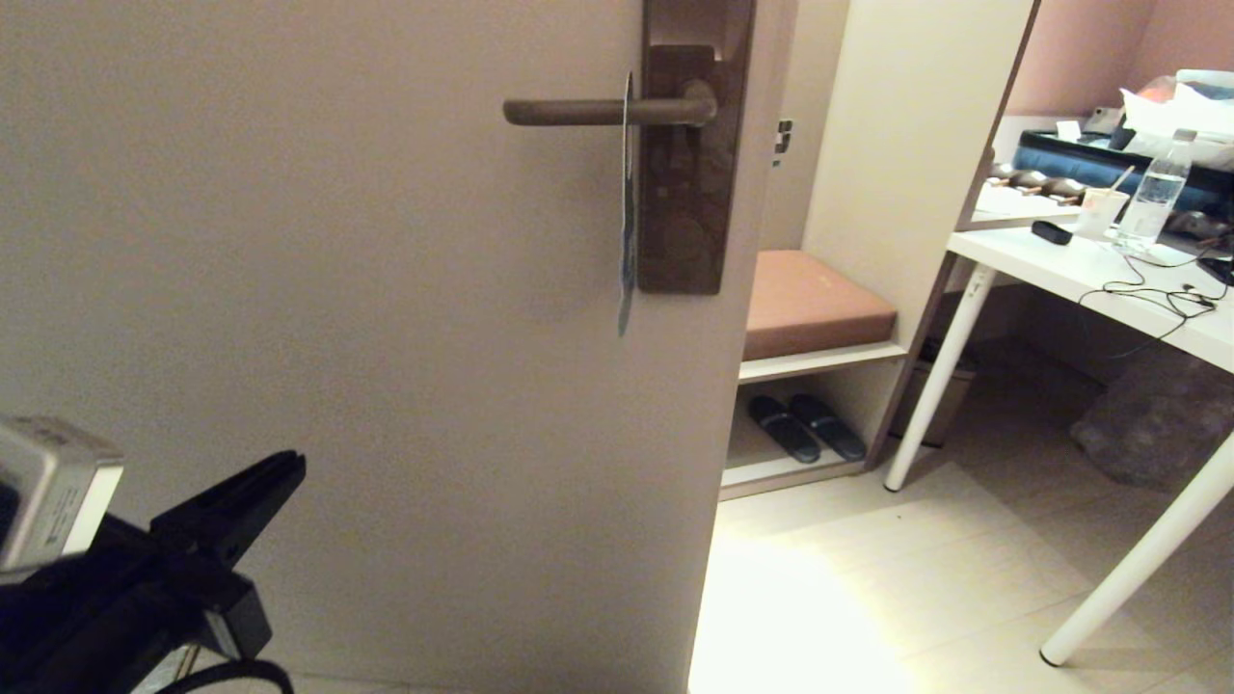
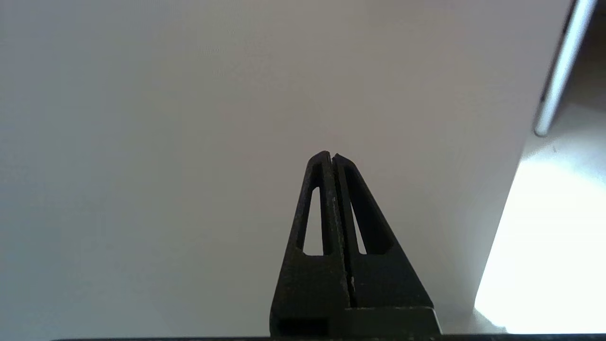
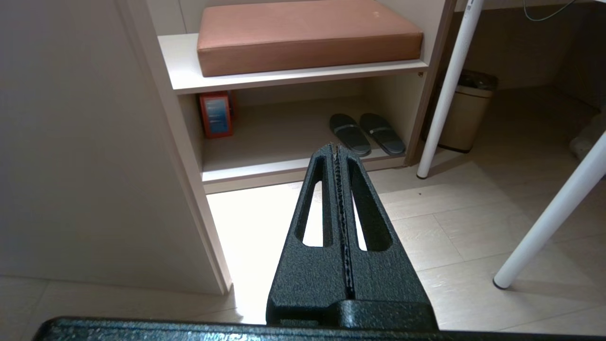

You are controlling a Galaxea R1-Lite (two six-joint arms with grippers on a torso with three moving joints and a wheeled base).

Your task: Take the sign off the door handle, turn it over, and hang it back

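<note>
While the sign (image 1: pixel 627 202) hangs edge-on from the door handle (image 1: pixel 607 112), well above it, the left gripper (image 1: pixel 275 482) sits clenched and empty against bare door (image 1: pixel 337 289); the right gripper (image 3: pixel 337 150), clenched too, points at slippers (image 3: pixel 367 133).

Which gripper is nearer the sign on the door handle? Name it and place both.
Left. The left gripper, shut, sits low against the door, well below and left of the sign hanging from the door handle. The right gripper, shut, is outside the head view, pointing at the floor by the shelf.

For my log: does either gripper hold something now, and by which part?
Nothing is held. The left gripper and right gripper are shut and empty; the sign hangs on the door handle.
</note>
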